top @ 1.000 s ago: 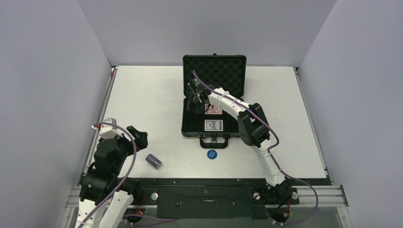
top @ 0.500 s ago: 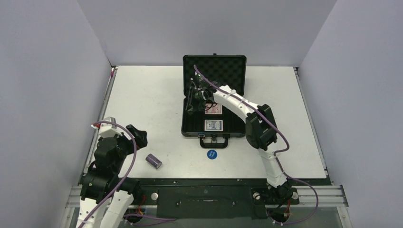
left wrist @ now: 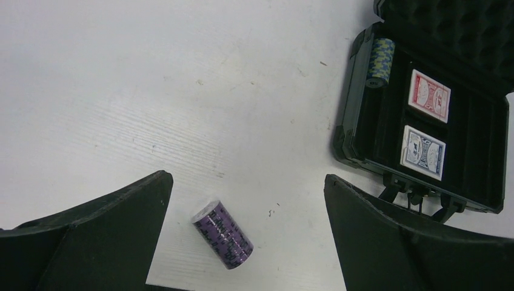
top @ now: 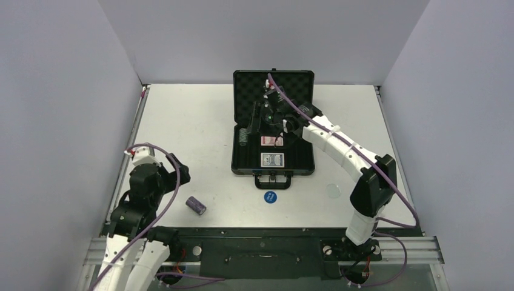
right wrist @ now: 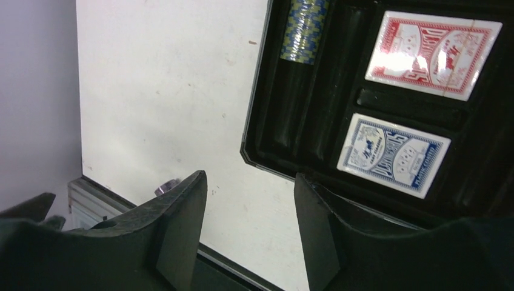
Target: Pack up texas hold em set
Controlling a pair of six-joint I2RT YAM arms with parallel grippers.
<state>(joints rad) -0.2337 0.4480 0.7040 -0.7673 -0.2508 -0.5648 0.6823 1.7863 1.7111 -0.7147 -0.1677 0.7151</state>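
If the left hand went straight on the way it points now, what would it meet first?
Probably the purple chip stack, lying on its side on the table, framed between the fingers of the open left hand. Depth is unclear, so it might touch bare table just beyond instead.

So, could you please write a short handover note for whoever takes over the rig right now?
Left gripper: open, empty, near the purple chip stack, which lies on its side on the table.
Right gripper: open, empty, over the open case.
Done: red deck, blue deck and greenish chip stack sit in the case.
Left to do: purple chip stack, blue disc and clear disc are outside on the table; pack them, then close the case.
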